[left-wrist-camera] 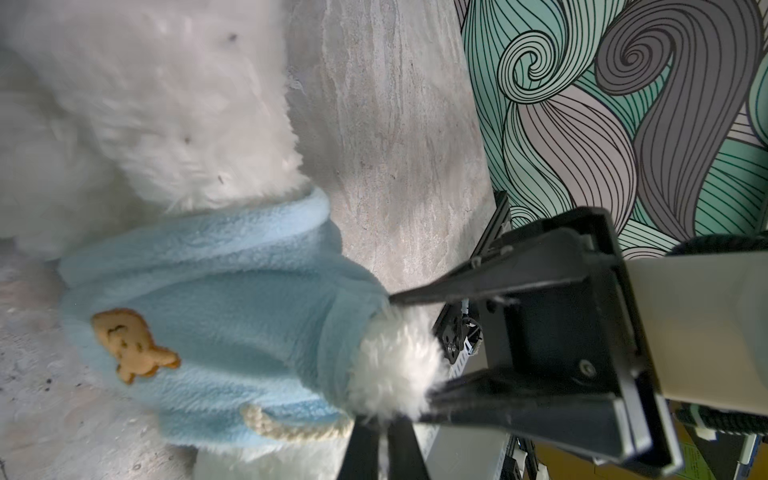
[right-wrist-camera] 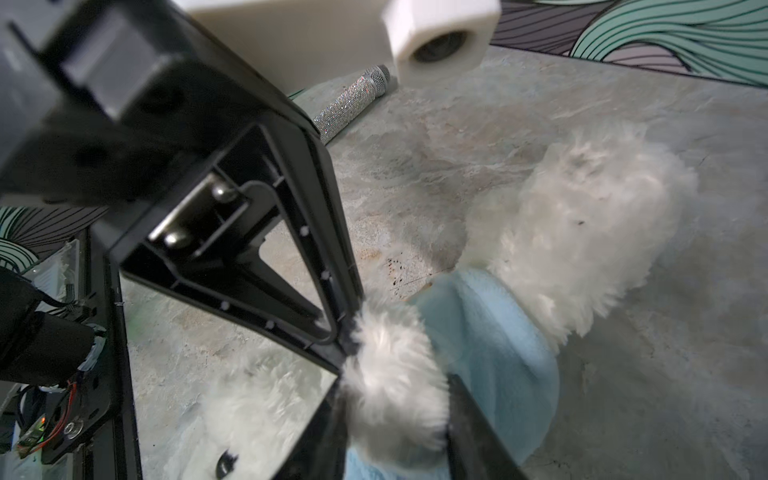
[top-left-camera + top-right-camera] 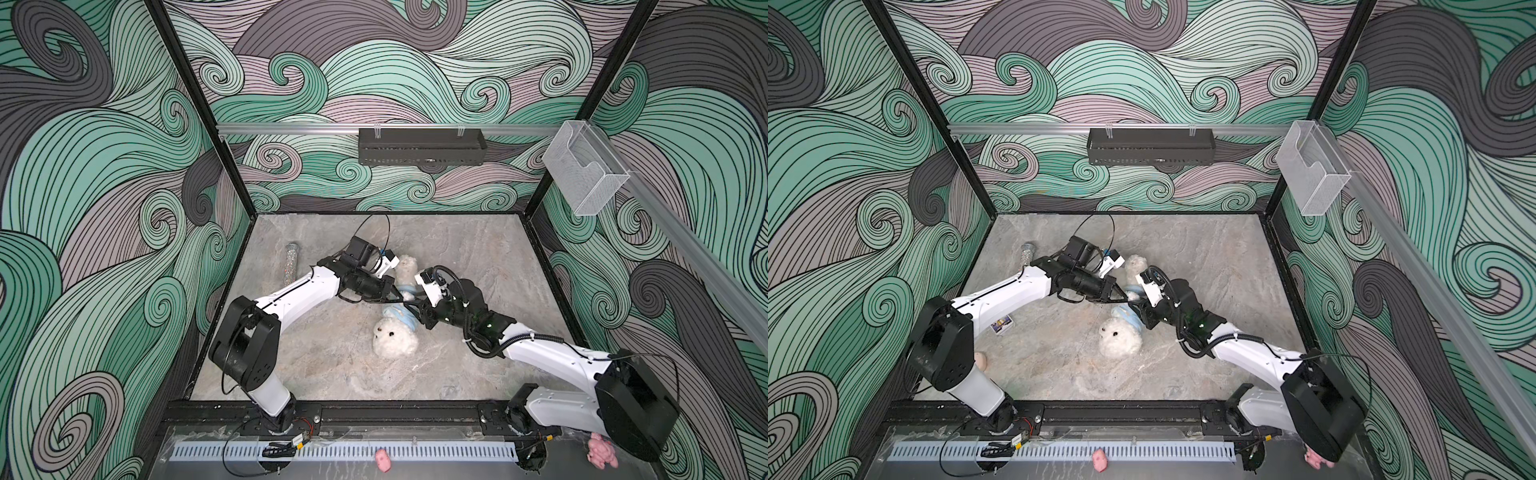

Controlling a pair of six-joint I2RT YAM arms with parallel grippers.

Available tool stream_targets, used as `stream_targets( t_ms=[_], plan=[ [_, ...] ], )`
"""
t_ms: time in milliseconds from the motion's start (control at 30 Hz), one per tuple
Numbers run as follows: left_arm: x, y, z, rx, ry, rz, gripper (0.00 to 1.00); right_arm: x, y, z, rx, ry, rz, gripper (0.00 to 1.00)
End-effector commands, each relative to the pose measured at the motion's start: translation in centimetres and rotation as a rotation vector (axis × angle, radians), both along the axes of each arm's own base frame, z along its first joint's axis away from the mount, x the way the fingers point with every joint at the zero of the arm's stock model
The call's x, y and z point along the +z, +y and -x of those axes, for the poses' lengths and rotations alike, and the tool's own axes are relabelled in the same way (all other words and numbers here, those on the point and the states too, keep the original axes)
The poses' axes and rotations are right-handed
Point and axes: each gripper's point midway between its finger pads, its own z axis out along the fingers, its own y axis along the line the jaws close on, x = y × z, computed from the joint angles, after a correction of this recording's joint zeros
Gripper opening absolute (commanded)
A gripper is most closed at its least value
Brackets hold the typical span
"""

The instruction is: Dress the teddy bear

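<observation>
The teddy bear (image 3: 392, 337) (image 3: 1119, 341), white and fluffy, lies on its back mid-table with its head toward the front. It wears a light blue fleece top (image 3: 402, 318) (image 1: 232, 299) (image 2: 498, 345) with a tan bear patch. One white paw (image 1: 395, 365) (image 2: 395, 374) sticks out of a sleeve cuff. My left gripper (image 3: 401, 297) (image 3: 1126, 297) (image 1: 382, 419) (image 2: 347, 332) is shut, pinching fur at that paw. My right gripper (image 3: 410, 306) (image 3: 1138, 309) (image 1: 411, 345) (image 2: 395, 390) has a finger pressed on each side of the same paw.
A glittery microphone (image 3: 293, 264) (image 3: 1026, 255) (image 2: 353, 99) lies at the back left. A small card box (image 3: 1000, 324) sits under the left arm. Pink plush toys (image 3: 383, 459) (image 3: 600, 453) lie beyond the front rail. A black tray (image 3: 419, 147) and clear bin (image 3: 582, 166) hang on the walls.
</observation>
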Motion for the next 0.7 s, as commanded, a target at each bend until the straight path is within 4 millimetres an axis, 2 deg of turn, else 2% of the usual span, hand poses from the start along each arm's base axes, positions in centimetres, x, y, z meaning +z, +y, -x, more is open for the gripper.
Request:
stream_targets(
  t_ms=[0, 67, 167, 200, 300, 433, 533, 667],
  plan=[
    [2.1, -0.9, 0.3, -0.056, -0.046, 0.049, 0.0, 0.0, 0.4, -0.3, 0.018, -0.005, 0.0, 0.25],
    [1.8, -0.4, 0.1, -0.042, -0.066, 0.014, 0.03, -0.4, -0.1, -0.7, -0.03, 0.003, -0.002, 0.12],
    [0.7, 1.4, -0.5, 0.026, -0.13, -0.085, 0.35, -1.2, -1.3, -1.0, -0.098, 0.044, -0.026, 0.02],
    [0.4, 2.2, -0.7, 0.056, -0.161, -0.116, 0.41, -1.4, -1.5, -1.0, -0.117, 0.068, -0.05, 0.01],
    [-0.2, 3.6, -1.1, 0.126, -0.258, -0.162, 0.52, -2.2, -2.1, -1.0, -0.156, 0.146, -0.111, 0.0],
    [-0.4, 2.8, -1.1, 0.113, -0.38, -0.162, 0.56, -2.2, -2.3, -1.6, -0.222, 0.267, -0.207, 0.0],
    [0.8, 2.2, -0.9, 0.074, -0.522, -0.154, 0.59, -1.5, -2.3, -2.1, -0.273, 0.379, -0.28, 0.0],
    [2.3, 1.6, -1.6, 0.06, -0.692, -0.135, 0.76, -0.1, -1.9, -2.2, -0.284, 0.475, -0.316, 0.0]
  ],
)
